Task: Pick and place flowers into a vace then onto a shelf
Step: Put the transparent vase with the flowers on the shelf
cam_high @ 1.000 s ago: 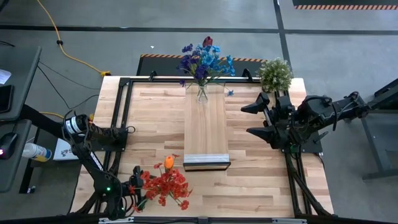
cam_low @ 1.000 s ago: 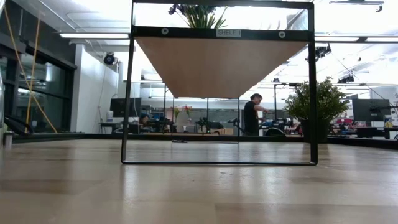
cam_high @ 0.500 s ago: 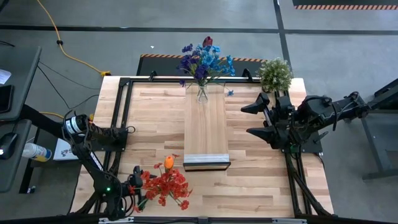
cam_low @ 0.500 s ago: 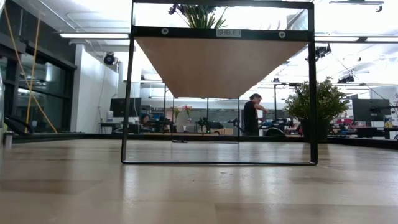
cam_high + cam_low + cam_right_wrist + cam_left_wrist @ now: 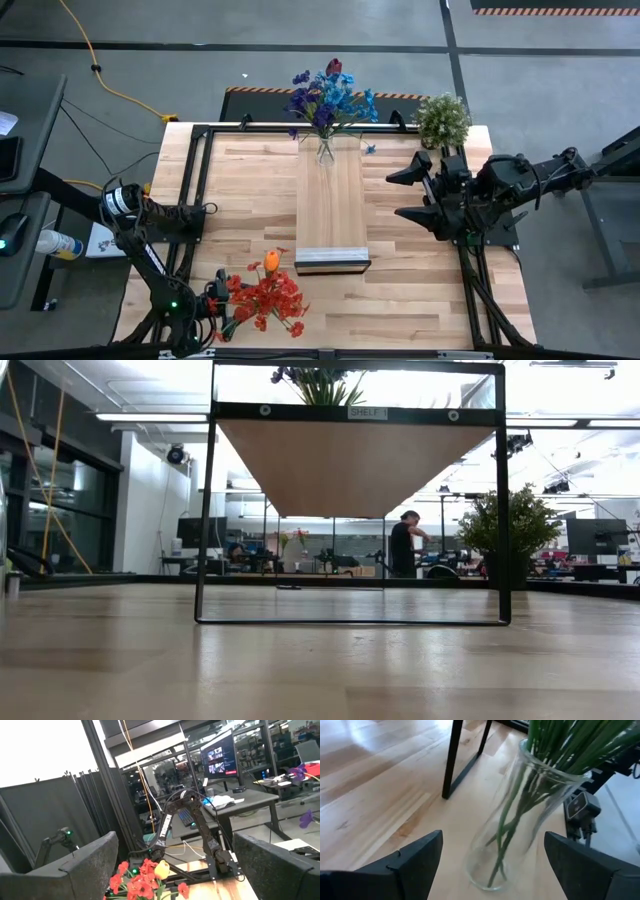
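My left hand [image 5: 487,865] is spread around the glass vase [image 5: 520,820] of red flowers [image 5: 265,297] at the worktop's 7 o'clock corner. Close low, lift upright, clear the shelf [image 5: 332,205] edge. Right hand [image 5: 405,193] idles, spread, at 3 o'clock.

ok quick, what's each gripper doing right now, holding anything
Left gripper: open, either side of the glass vase of red flowers, not gripping.
Right gripper: open, empty, beside the shelf.
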